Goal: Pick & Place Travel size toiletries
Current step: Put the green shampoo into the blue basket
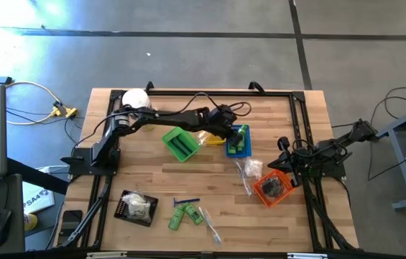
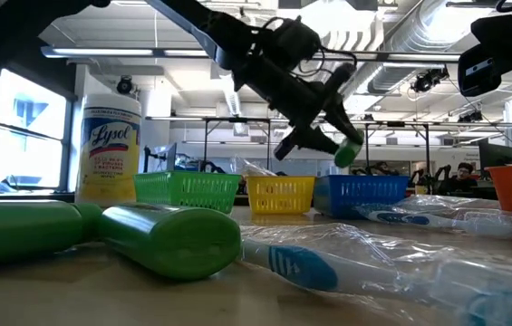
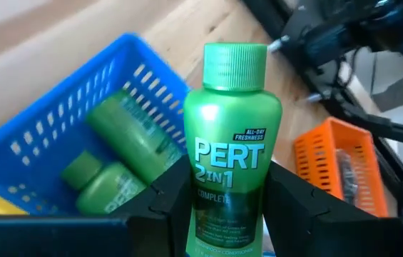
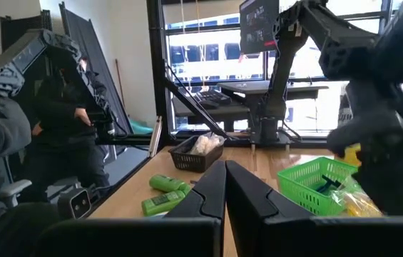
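While poised over the blue basket (image 3: 37,135), left tool (image 3: 219,207) clamped on green bottle (image 3: 231,143) (right tool (image 4: 224,187) together).

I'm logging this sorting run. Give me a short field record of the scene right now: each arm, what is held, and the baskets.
left gripper: over the blue basket, fingers shut on a green Pert bottle
blue basket contents: two green bottles
right gripper: shut, empty, waiting beside the orange basket
green basket: holds dark pieces
still on table: green bottles, wrapped toothbrush
black tray: white packets
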You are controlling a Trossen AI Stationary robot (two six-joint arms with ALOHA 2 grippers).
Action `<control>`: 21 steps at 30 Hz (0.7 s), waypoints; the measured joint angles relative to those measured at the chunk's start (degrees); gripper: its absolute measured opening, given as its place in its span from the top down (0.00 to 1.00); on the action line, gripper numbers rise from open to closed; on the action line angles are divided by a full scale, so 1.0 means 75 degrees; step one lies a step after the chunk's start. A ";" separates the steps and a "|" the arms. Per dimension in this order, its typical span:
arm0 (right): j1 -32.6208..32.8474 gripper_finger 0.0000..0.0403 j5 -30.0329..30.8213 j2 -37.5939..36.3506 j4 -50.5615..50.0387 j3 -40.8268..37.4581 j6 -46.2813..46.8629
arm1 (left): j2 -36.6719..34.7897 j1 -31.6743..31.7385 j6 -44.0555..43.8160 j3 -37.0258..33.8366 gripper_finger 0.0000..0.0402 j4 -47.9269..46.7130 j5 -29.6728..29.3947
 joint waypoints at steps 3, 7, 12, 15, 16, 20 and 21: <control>0.0000 0.99 0.0001 0.0000 -0.0003 0.0000 0.0000 | 0.0145 -0.0073 -0.0127 -0.0001 0.67 0.0032 -0.0014; 0.0000 0.99 -0.0001 0.0000 -0.0002 0.0000 0.0002 | 0.0401 -0.0129 -0.0270 -0.0002 0.67 0.0036 0.0007; 0.0000 0.99 -0.0001 0.0000 -0.0003 0.0000 0.0002 | 0.0523 -0.0144 -0.0403 -0.0005 0.67 0.0053 0.0009; 0.0000 0.99 -0.0001 0.0000 -0.0003 0.0000 0.0002 | 0.0523 -0.0145 -0.0398 -0.0005 0.67 0.0065 -0.0011; 0.0000 0.99 -0.0001 0.0000 -0.0003 0.0000 0.0002 | 0.0523 -0.0145 -0.0362 -0.0005 0.67 0.0064 -0.0022; 0.0000 0.99 -0.0001 0.0000 -0.0003 0.0000 0.0002 | 0.0523 -0.0147 -0.0279 -0.0005 0.65 0.0054 -0.0022; 0.0000 0.99 -0.0001 0.0000 -0.0003 -0.0003 0.0002 | 0.0523 -0.0147 -0.0279 -0.0005 0.64 0.0047 -0.0022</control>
